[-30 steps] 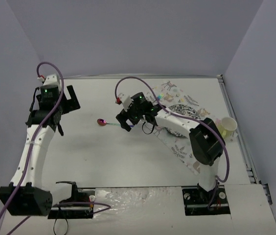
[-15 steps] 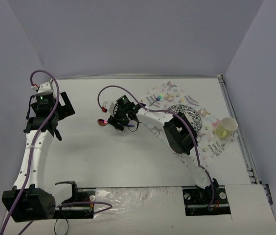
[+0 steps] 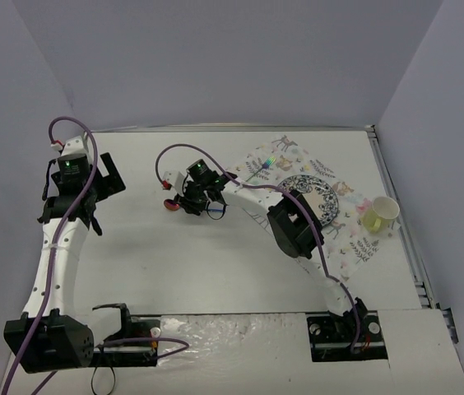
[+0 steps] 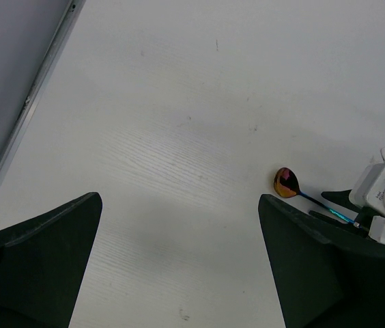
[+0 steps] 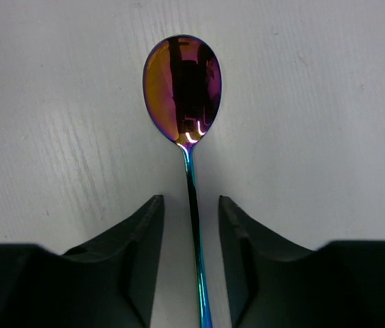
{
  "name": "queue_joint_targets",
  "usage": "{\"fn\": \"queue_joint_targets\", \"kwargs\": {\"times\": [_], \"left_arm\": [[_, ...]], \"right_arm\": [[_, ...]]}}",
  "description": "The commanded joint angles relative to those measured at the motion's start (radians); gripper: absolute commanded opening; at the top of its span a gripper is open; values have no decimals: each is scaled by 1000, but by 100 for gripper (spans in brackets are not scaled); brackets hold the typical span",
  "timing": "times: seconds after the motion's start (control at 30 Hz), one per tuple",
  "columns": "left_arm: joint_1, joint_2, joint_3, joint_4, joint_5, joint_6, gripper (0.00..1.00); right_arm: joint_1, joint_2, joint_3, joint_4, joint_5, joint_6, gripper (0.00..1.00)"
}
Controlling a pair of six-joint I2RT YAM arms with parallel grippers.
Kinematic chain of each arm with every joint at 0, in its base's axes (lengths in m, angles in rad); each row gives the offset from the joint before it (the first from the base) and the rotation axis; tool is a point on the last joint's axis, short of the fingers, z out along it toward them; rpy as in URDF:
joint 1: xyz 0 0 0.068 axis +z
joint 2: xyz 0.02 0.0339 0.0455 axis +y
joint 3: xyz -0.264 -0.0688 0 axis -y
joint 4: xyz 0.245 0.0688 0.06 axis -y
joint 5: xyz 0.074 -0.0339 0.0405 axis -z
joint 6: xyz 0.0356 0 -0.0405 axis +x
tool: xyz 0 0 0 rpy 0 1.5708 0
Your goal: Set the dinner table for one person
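Straddling spoon (image 5: 182,89) handle, right fingers (image 5: 145,253), slim gaps

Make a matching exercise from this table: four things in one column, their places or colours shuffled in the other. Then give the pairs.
1. spoon
2. fork
3. plate
4. cup

A. pale yellow, nearest the right edge of the table
B. on the cloth, partly hidden by the right arm
C. on bare table, handle between the fingers of the right pincer
D. on the cloth's far left part, in full view

Pairs: 1-C, 2-D, 3-B, 4-A
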Motion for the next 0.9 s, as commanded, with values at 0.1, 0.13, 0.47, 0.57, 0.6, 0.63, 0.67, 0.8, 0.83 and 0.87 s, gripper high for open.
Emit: {"fn": "queue_joint_targets", "kwargs": {"times": [0.1,0.13,0.47,0.57,0.6,0.63,0.67,0.8,0.83,0.87], "left_arm": [[9,-30,13,64,5,-7,97],[10,-30,13,65,6,-7,97],[13,-48,12,66,3,-7,97],[14,-51,8,68,4,-8,97],[14,-52,7,68,4,-8,97],[14,-54,7,69,5,-9,97],[14,-55,7,69,6,-10,97],[16,-60,5,71,6,-10,97],[16,-62,4,72,6,-11,97],[16,-62,4,72,7,-12,97]], "right_arm": [[15,10,0,-51,-19,6,13],[17,0,-9,-49,-16,9,9],[74,-284,-268,46,81,189,0],[77,-419,-441,169,171,338,0],[77,-461,-466,184,203,389,0],[77,-476,-484,202,235,405,0],[77,-527,-542,234,288,455,0],[74,-750,-781,262,537,722,0],[72,-804,-834,261,599,779,0],[65,-859,-876,258,655,828,0]]}}
